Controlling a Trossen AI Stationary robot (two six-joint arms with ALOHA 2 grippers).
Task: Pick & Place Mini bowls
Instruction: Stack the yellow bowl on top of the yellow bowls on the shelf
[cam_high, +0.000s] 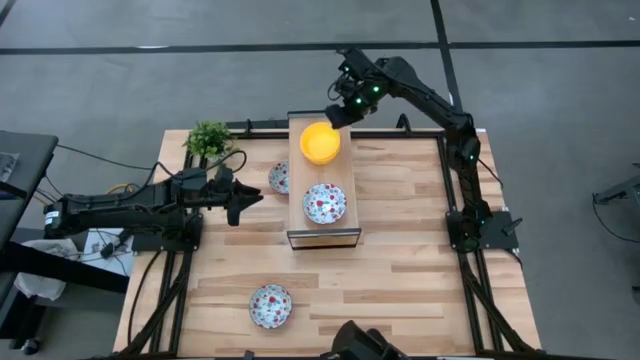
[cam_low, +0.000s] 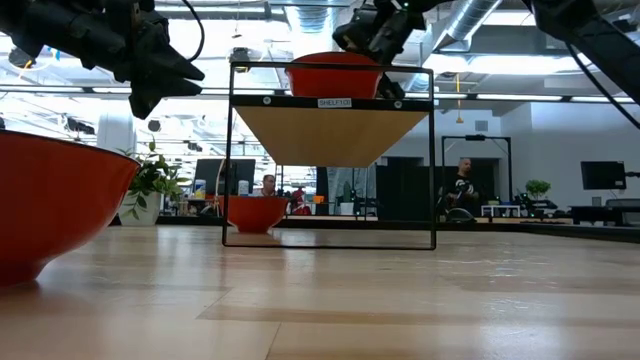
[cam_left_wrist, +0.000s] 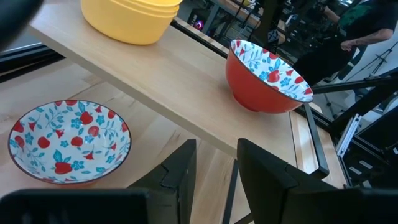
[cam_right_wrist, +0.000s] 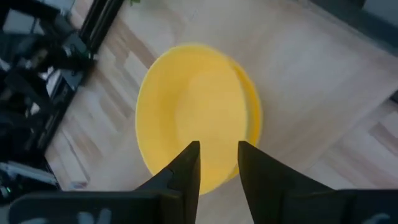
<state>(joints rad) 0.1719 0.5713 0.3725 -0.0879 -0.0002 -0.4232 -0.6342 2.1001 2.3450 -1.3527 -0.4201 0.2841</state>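
Looking down over the table (cam_high: 400, 280), we find the right gripper (cam_high: 340, 113) hanging just above the far end of the raised wooden shelf (cam_high: 322, 190), right over the stacked yellow bowls (cam_high: 320, 143); its wrist view shows the dark fingers (cam_right_wrist: 186, 168) set a little apart with only a narrow gap between them and nothing pinched, the yellow stack (cam_right_wrist: 196, 115) lying free beneath them. One floral bowl (cam_high: 324, 203) sits on the same shelf, nearer the front edge and apart from the yellow ones. A second floral bowl (cam_high: 280, 178) rests on the tabletop just beside the shelf's left side, partly tucked against it, and a third floral bowl (cam_high: 271, 305) stands alone near the front of the table, well apart from the rest. The left gripper (cam_high: 243, 200) waits high over the table, left of the shelf and near that second bowl, its fingers (cam_left_wrist: 180, 174) slightly parted and empty. A small green potted plant (cam_high: 208, 139) stands at the far left corner
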